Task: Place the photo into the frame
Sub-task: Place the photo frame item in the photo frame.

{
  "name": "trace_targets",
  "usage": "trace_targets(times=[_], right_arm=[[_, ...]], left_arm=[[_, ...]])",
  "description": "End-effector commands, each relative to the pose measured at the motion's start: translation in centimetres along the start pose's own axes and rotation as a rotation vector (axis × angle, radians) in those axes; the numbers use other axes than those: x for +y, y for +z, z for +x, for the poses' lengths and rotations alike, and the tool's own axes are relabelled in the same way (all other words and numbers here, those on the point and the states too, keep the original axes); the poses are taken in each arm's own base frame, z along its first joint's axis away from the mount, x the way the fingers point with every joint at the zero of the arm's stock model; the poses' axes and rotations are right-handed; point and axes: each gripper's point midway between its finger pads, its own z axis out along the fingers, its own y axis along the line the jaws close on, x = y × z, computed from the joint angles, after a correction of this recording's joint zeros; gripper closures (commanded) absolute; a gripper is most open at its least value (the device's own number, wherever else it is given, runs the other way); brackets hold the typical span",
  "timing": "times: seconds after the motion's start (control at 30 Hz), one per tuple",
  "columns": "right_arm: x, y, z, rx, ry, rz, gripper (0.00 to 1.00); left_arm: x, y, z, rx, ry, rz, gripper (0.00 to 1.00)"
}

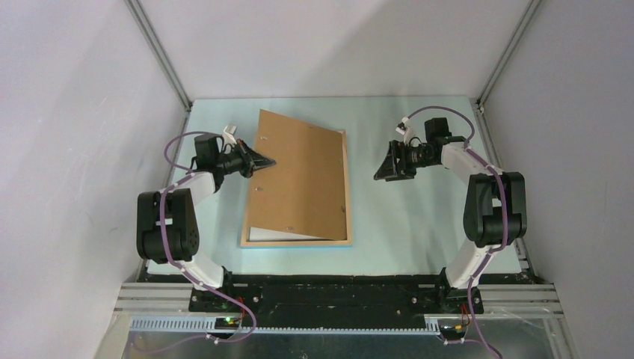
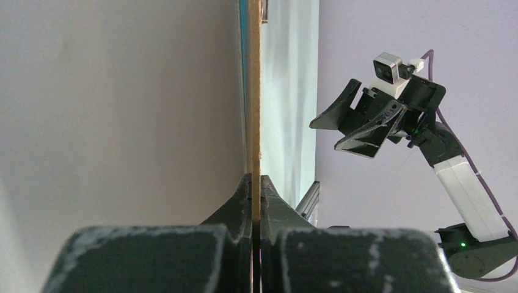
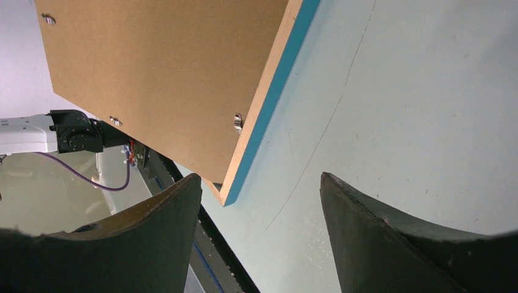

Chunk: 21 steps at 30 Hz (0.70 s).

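The frame [image 1: 348,191] lies flat mid-table with its pale wood face up and a blue edge [image 3: 278,97] showing. A brown backing board [image 1: 299,172] rests over it, raised along its left side. My left gripper [image 1: 264,161] is shut on that left edge; the left wrist view shows the board edge-on [image 2: 253,91] between the closed fingers [image 2: 241,201]. A white strip [image 1: 280,233] shows under the board at the near end, seemingly the photo's white back; its picture side is hidden. My right gripper [image 1: 385,170] hovers open to the right of the frame, holding nothing [image 3: 259,183].
Small metal turn tabs [image 3: 238,122] sit near the edges of the backing board. Pale green table surface [image 1: 419,224] extends to the right of the frame. Grey walls with aluminium posts [image 1: 161,56] close in the left, right and back sides.
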Motion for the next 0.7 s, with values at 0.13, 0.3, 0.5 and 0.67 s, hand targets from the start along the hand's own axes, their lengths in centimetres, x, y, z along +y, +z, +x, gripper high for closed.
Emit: trace_targets(times=[0.13,0.3,0.5,0.67], right_arm=[[-0.47,0.19,0.2,0.006,-0.006,0.003,0.25],[-0.57,0.2,0.22,0.006,-0.003,0.006,0.25],[-0.61,0.22,0.24,0.007,-0.003,0.008,0.25],[-0.58,0.2,0.22,0.007,-0.004,0.008,0.25]], left_arm=[[-3.25,-0.55,0.05,0.015,0.066,0.083,1.0],[-3.5,-0.55,0.33,0.024,0.068,0.085,1.0],[-3.44,-0.52,0.39,0.028,0.074,0.081,0.99],[-3.07,-0.35,0.25,0.032,0.074,0.068,0.91]])
